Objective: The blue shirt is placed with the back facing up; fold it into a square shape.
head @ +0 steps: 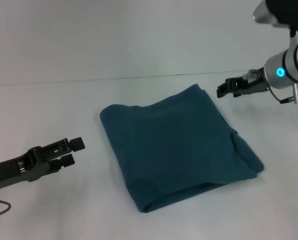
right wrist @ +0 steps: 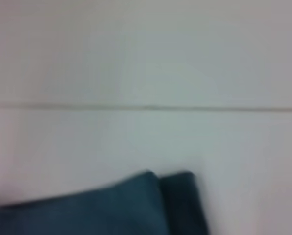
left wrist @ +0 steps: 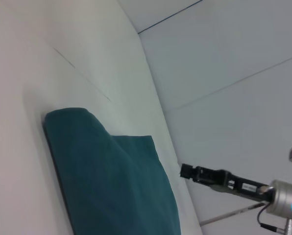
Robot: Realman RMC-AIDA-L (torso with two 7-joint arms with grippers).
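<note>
Teal-blue cotton, the blue shirt (head: 179, 150) lies already folded into a rough square packet on the white counter (head: 49, 105), between the two grippers and touching neither. Left gripper (head: 73, 151) hovers low over the counter just off the packet's near-left edge, jaws wide open, nothing held. Right gripper (head: 223, 89) hangs just beyond the far-right corner, above the counter, holding nothing; how far its jaws are parted I cannot tell. In the left wrist view the shirt (left wrist: 111, 181) sits close ahead of that arm, with the right gripper (left wrist: 186, 171) past its far corner. Packet's slightly longer axis runs from the far corner beside the right gripper toward the near edge. Fold looks about done; the near-right side shows loose layers (head: 241, 152). Any tidy-up there probably falls to the right arm, the nearer one.
</note>
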